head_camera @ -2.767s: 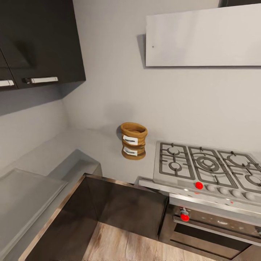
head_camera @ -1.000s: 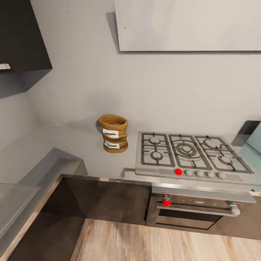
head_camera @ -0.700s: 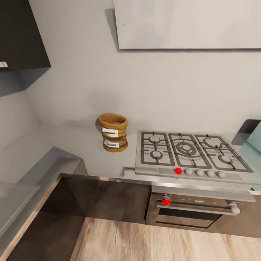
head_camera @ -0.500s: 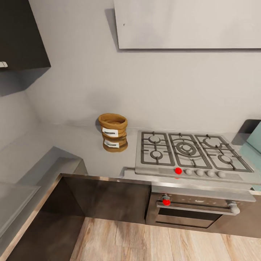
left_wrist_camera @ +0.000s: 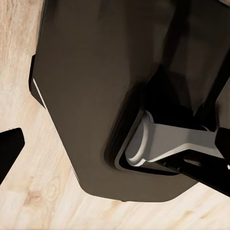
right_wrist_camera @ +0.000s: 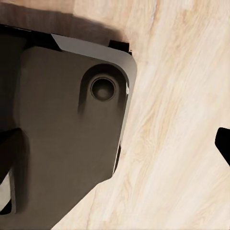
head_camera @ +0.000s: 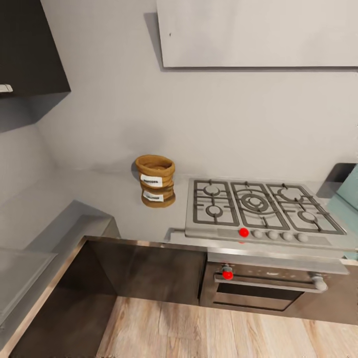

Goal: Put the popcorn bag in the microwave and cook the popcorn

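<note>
Nothing was done yet: the popcorn bag (head_camera: 155,172) sat untouched on the countertop (head_camera: 99,199), and I couldn't tell either pincer's state.

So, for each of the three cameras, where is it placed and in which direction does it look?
Head view: from the robot's head, forward and down at the kitchen corner: popcorn bag on the countertop, gas hob, oven, microwave at the edge.
Left wrist view: on the left arm, looking down at the robot's dark base over the wooden floor.
Right wrist view: on the right arm, looking down at the base and floor.
Shared: both wrist views show the base; all three show the wooden floor.
</note>
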You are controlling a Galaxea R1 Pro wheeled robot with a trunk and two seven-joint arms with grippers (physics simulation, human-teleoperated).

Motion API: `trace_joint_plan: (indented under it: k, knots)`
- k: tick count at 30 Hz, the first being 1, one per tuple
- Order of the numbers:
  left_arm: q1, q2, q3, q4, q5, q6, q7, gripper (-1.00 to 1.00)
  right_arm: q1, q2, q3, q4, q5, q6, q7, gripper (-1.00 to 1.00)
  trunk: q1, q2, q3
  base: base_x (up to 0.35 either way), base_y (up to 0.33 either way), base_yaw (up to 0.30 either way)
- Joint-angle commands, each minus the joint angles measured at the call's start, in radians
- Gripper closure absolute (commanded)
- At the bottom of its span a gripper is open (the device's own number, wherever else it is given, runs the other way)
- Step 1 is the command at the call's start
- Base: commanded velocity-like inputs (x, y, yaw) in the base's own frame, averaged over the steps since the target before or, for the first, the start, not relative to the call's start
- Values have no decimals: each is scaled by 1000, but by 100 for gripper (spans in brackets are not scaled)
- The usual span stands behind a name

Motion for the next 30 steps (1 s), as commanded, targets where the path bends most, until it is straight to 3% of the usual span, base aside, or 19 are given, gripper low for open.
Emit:
trace_joint_plan:
  k: [1, 8, 14, 15, 17, 20, 26, 28, 30]
  knots:
    - [0, 0, 0, -1, 8, 4, -4, -100, -1, 3, -7, 1, 9, -2, 5, -100, 0, -1, -1, -288, 0, 0]
    - [0, 0, 0, -1, 8, 4, -4, -100, -1, 4, -7, -23, 11, 4, 14, -100, 0, -1, -1, -332, 0, 0]
    - [0, 1, 0, -1, 7, 4, -4, -100, -1, 5, -4, -140, 20, 41, 17, -100, 0, -1, -1, -299, 0, 0]
    - [0, 1, -1, -1, 7, 4, -4, -100, -1, 13, 4, -186, 40, 80, 18, -100, 0, -1, -1, -131, 0, 0]
    - [0, 1, 0, -1, 7, 4, -4, -100, -1, 64, 33, -340, 83, 216, 21, -100, 0, -1, -1, -41, 0, 0]
    - [0, 0, 0, -1, 7, 3, -4, -100, -1, 139, 44, -503, 95, 342, 24, -100, 0, -1, -1, -118, 0, 0]
    - [0, 0, 1, -1, 7, 4, -4, -100, -1, 156, 48, -525, 98, 355, 25, -100, 0, -1, -1, -335, 0, 0]
    - [0, 0, 1, -1, 7, 4, -4, -100, -1, 170, 82, -545, 98, 355, 25, -100, 0, -1, -1, -345, 0, 0]
    - [0, 0, 1, -1, 7, 3, -4, -100, -1, 187, 140, -605, 97, 372, 25, -100, 0, -1, -1, -332, 0, 0]
